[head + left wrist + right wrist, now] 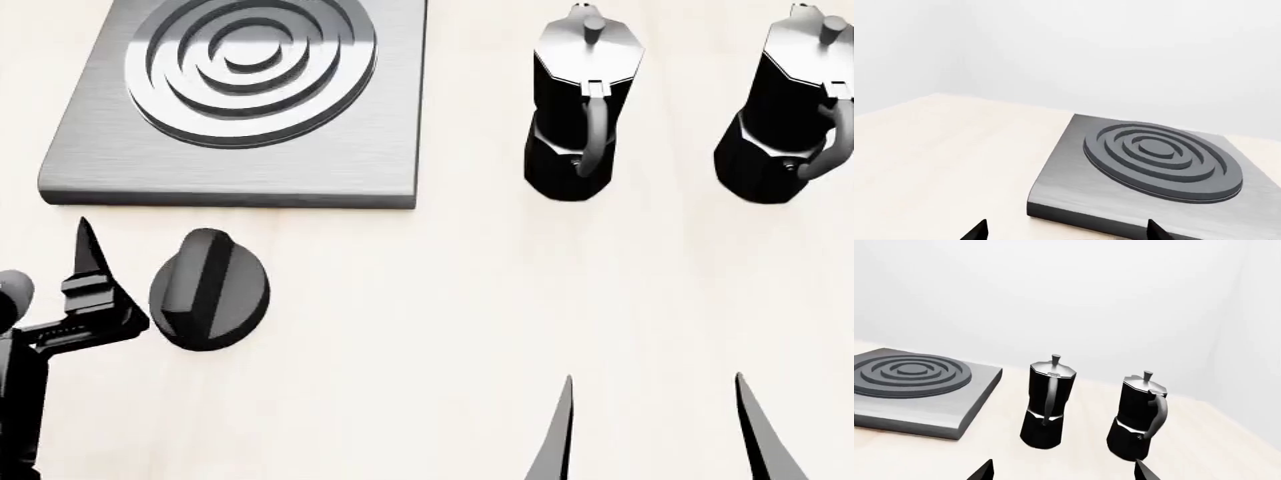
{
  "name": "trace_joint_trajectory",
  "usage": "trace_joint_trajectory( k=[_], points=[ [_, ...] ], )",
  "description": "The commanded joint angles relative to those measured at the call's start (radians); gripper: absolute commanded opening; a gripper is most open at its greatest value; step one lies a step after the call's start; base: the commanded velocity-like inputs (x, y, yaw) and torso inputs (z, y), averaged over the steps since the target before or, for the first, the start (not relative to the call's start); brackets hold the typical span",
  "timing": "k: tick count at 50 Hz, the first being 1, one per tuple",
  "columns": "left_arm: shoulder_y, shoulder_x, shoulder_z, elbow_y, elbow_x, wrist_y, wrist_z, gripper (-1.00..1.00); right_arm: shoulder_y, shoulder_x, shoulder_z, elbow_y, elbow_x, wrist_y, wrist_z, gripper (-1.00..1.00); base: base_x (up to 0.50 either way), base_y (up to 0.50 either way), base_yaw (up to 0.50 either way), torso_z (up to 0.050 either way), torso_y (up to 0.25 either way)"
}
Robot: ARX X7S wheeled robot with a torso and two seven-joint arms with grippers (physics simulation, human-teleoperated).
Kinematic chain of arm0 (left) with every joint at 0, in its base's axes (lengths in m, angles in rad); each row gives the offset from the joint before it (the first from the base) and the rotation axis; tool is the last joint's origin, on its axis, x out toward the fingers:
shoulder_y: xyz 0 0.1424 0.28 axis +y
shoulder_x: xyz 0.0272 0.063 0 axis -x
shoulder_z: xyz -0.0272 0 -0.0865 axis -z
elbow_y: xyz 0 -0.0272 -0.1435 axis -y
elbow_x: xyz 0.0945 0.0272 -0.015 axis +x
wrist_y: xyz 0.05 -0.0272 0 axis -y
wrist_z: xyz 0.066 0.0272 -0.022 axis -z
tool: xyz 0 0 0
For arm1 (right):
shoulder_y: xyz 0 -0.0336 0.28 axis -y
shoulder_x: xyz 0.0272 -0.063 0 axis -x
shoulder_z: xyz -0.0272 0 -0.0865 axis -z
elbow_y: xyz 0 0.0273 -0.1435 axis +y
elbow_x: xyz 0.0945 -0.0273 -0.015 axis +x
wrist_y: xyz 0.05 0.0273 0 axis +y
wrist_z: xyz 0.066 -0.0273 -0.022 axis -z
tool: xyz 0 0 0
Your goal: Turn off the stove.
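Right now left gripper (134, 275), fingers apart & holding nothing, sits just beside knob (208, 289) in front of stove (234, 100); approx. off-centre closing could slip off ridges.

Light: bright and even, washing out the pale bench (441, 300)
Shadows: barely showing
Glare: sheen streaking the stove (240, 100) at the head view's upper left
Focus: staying sharp throughout

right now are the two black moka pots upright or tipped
Upright: both black-and-silver moka pots stand on their bases on the pale wooden table, lids on top.
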Motion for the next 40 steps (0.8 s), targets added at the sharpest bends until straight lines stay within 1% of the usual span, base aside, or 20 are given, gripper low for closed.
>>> trace_joint_trajectory(
  k=[1,4,14,40],
  points=[
    [0.032,-0.036,-0.045,0.119,-0.088,-0.067,0.036,1.0,0.075,-0.009,0.025,0.015,0.001,0.037,-0.033,1.0,0.0,0.0,0.0,0.0,0.0],
    [0.05,-0.059,-0.056,0.183,-0.134,-0.088,0.042,1.0,0.127,-0.006,0.027,0.023,0.008,0.067,-0.041,1.0,0.0,0.0,0.0,0.0,0.0],
    [0.082,-0.093,-0.068,0.285,-0.184,-0.111,0.037,1.0,0.203,-0.004,0.031,0.026,0.018,0.114,-0.045,1.0,0.0,0.0,0.0,0.0,0.0],
    [0.137,-0.154,-0.104,0.494,-0.296,-0.142,0.005,1.0,0.32,0.019,0.037,-0.076,0.034,0.257,-0.046,1.0,0.0,0.0,0.0,0.0,0.0]
  ],
)
